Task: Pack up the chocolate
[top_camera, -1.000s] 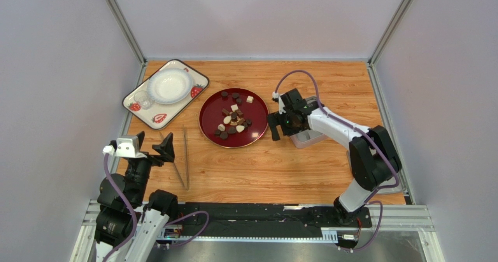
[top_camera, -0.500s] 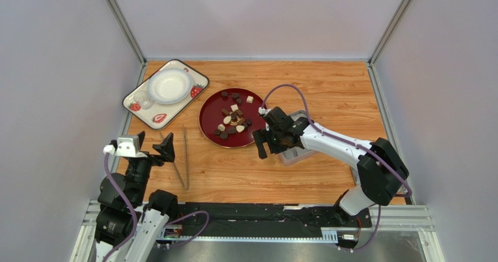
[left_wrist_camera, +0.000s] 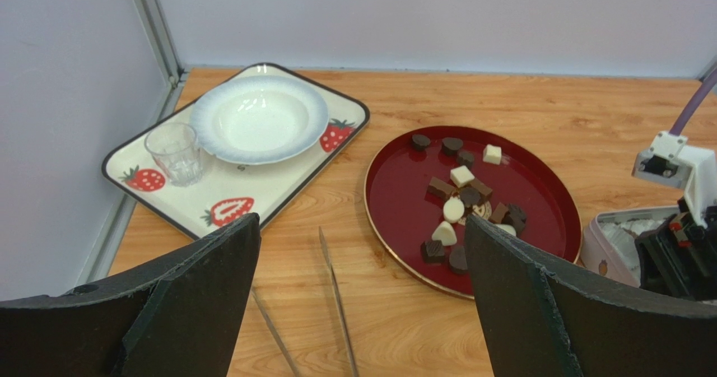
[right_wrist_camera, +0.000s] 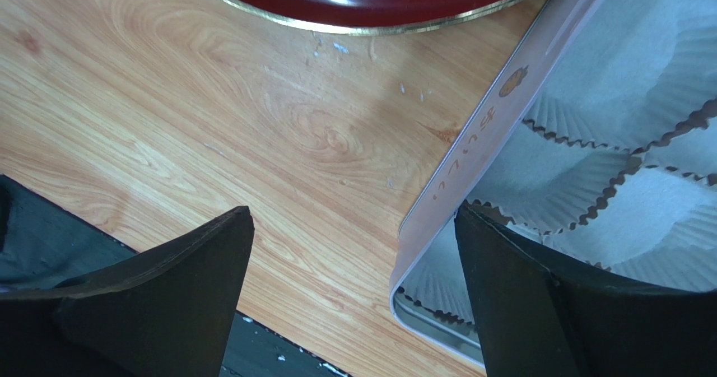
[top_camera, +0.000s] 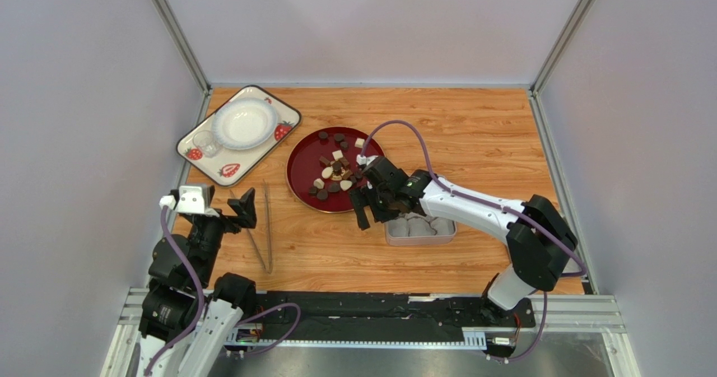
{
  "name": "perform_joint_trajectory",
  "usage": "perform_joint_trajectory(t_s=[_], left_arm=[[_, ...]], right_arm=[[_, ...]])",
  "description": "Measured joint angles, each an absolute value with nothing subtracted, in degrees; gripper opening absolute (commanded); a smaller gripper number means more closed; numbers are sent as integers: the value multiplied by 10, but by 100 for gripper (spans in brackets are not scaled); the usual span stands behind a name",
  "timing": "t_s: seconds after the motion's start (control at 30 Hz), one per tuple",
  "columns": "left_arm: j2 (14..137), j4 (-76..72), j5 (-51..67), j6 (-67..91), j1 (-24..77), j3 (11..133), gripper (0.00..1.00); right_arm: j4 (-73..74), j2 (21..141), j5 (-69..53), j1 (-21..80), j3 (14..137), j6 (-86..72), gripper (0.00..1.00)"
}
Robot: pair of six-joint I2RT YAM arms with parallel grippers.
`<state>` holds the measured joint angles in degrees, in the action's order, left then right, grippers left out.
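The chocolate (top_camera: pixel 337 174) is several small dark and white pieces lying on a round red plate (top_camera: pixel 296 175); it also shows in the left wrist view (left_wrist_camera: pixel 461 199). A grey tin (top_camera: pixel 419 227) with white paper cups (right_wrist_camera: pixel 606 83) lies just right of and nearer than the plate. My right gripper (top_camera: pixel 377 213) is open and straddles the tin's left wall (right_wrist_camera: pixel 471 150), one finger inside the tin and one over the table (right_wrist_camera: pixel 352 213). My left gripper (top_camera: pixel 225 213) is open and empty, above the metal tweezers (left_wrist_camera: pixel 337 293).
The tweezers (top_camera: pixel 262 234) lie on the wood left of the plate. A strawberry-print tray (top_camera: pixel 286 112) at the back left holds a white bowl (top_camera: pixel 244 123) and a glass (top_camera: pixel 206 144). The black base rail runs along the near edge.
My right gripper has moved left and toward the near edge, and the tin has slid with it from beside the plate's right rim. My left gripper has shifted slightly forward.
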<state>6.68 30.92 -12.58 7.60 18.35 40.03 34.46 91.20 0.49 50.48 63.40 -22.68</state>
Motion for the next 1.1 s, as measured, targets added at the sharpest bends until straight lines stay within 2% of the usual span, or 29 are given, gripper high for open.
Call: perform_joint_trajectory(t_s=[0.27, 0.53, 0.67, 1.1], left_arm=[[171, 337, -125, 118, 183, 420, 99], [302, 415, -140, 243, 183, 448, 96], [366, 444, -140, 292, 183, 448, 87], [574, 425, -96, 376, 184, 443, 73]], right_arm=[[349, 880, 70, 504, 660, -221, 97], [362, 747, 119, 451, 651, -209, 100], [364, 693, 121, 405, 618, -211, 100], [359, 541, 124, 244, 489, -247, 100]])
